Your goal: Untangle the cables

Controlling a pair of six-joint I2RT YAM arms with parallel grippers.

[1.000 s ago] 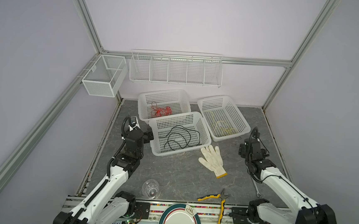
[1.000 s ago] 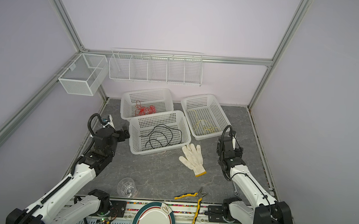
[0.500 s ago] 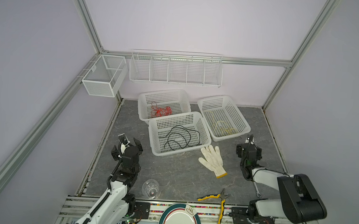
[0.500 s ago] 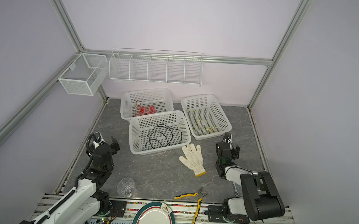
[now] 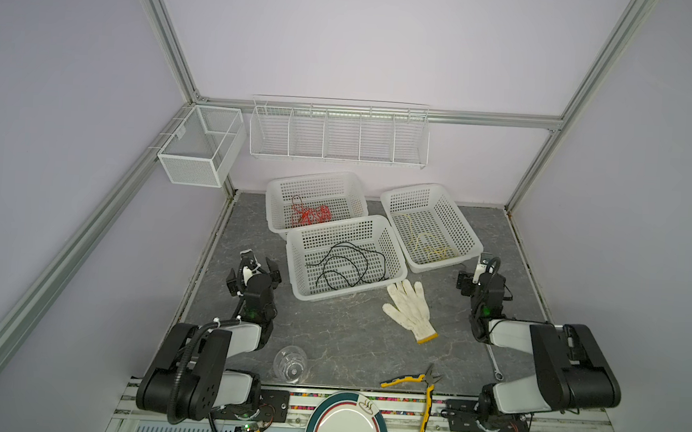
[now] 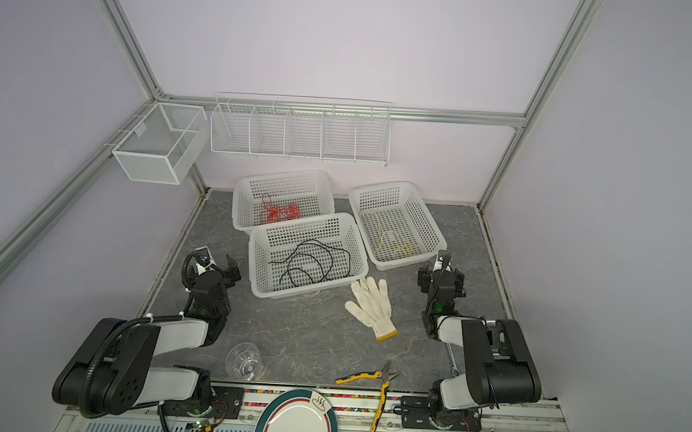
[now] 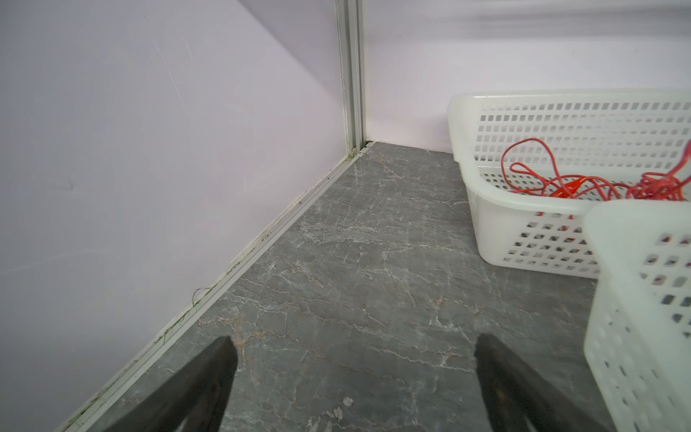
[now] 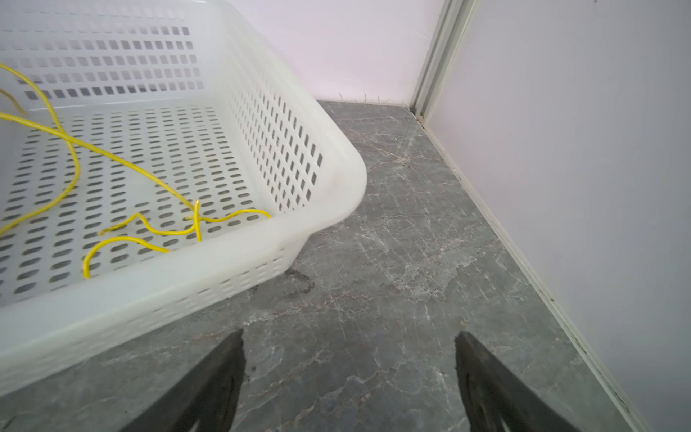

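Observation:
The cables lie sorted in three white baskets. A red bundle (image 5: pixel 310 215) (image 7: pixel 583 187) fills the back left basket (image 5: pixel 277 220). Black cable (image 5: pixel 345 267) loops in the front middle basket (image 5: pixel 299 289), and yellow cable (image 5: pixel 430 243) (image 8: pixel 149 232) lies in the right basket (image 5: pixel 473 244). My left gripper (image 5: pixel 260 262) (image 7: pixel 355 344) is open and empty, low over the floor left of the middle basket. My right gripper (image 5: pixel 476 272) (image 8: pixel 349 336) is open and empty just in front of the yellow basket's near corner.
A white glove (image 5: pixel 408 309) lies in front of the middle basket. Yellow-handled pliers (image 5: pixel 416 382), a wrench (image 5: pixel 494 363), a clear cup (image 5: pixel 290 363) and a plate (image 5: pixel 346 427) sit along the front. Wire racks (image 5: pixel 337 135) hang on the back wall.
My left gripper has drawn back a little from the middle basket, and both arms have folded down low. Both grippers stayed open and empty.

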